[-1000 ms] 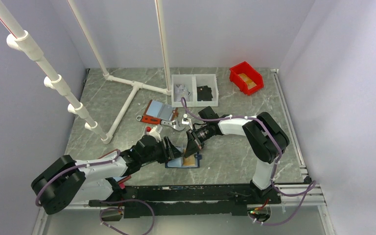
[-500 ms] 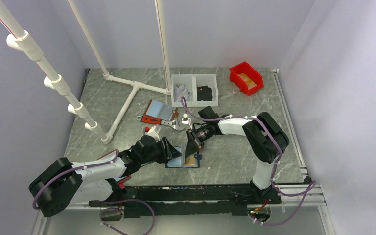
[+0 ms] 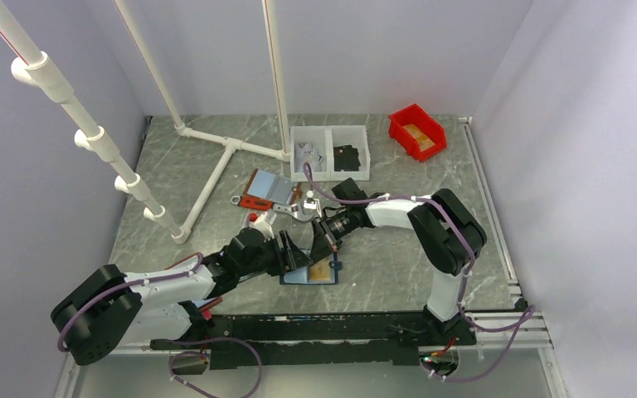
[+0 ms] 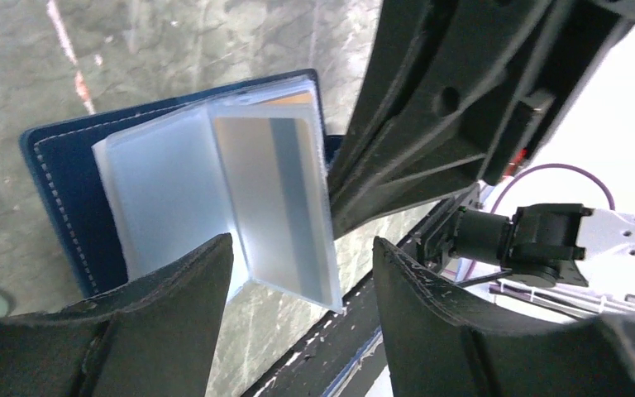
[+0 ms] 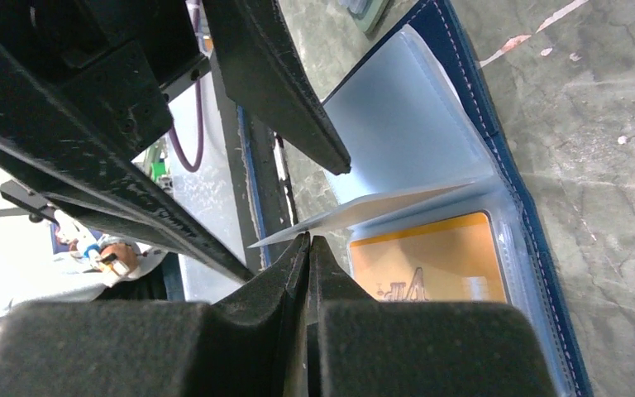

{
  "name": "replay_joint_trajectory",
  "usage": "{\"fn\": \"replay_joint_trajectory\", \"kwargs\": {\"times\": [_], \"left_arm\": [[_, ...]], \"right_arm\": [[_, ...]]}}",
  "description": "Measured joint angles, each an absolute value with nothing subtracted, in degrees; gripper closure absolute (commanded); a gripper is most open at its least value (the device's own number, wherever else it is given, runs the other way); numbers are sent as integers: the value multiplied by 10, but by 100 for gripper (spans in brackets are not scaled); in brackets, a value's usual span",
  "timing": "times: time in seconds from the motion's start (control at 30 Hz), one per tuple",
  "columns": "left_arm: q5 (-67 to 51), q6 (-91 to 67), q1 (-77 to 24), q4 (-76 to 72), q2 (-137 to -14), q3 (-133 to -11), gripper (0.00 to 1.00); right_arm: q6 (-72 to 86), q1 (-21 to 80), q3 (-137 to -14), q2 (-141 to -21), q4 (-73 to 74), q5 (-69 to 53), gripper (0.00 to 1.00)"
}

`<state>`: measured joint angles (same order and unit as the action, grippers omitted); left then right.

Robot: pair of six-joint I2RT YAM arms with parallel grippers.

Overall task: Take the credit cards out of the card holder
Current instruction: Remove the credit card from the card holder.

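Only the right wrist view caught script on the orange card (image 5: 430, 256), unreadable; the right end effector (image 5: 307, 241) pinched a clear sleeve (image 5: 397, 203), the left end effector (image 4: 300, 244) hung released.

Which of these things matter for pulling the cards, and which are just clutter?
Job: navy card holder, orange card in its pocket.
Lying about: red-edged holder, red bin, white bins, pipe frame.

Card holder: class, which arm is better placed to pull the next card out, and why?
Probably left. The left gripper is open, astride the raised sleeve with a card inside; the right gripper is shut at that sleeve's edge, seemingly holding it up.
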<state>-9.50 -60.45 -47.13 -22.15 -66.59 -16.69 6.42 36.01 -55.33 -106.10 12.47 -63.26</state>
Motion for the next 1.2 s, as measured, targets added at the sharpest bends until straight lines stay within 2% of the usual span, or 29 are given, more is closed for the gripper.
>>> {"fn": "replay_joint_trajectory", "kwargs": {"times": [0.23, 0.6, 0.93, 1.03, 1.17, 1.2], "left_arm": [[-81, -606, -471, -163, -687, -190, 48], [-57, -606, -472, -119, -667, -192, 53], [-46, -600, -472, -119, -654, -187, 65], [-46, -595, -472, -126, -663, -187, 75], [-46, -591, -472, -130, -678, -187, 100], [-45, -589, -472, -130, -681, -187, 100]], "right_arm": [[86, 361, -553, -1063, 107, -633, 94], [48, 361, -573, -1065, 142, -615, 92], [-46, 360, -606, -1064, 217, -611, 90], [-75, 360, -615, -1064, 242, -612, 90], [-105, 359, -622, -1062, 266, -612, 90], [-111, 358, -622, -1061, 271, -613, 90]]}}
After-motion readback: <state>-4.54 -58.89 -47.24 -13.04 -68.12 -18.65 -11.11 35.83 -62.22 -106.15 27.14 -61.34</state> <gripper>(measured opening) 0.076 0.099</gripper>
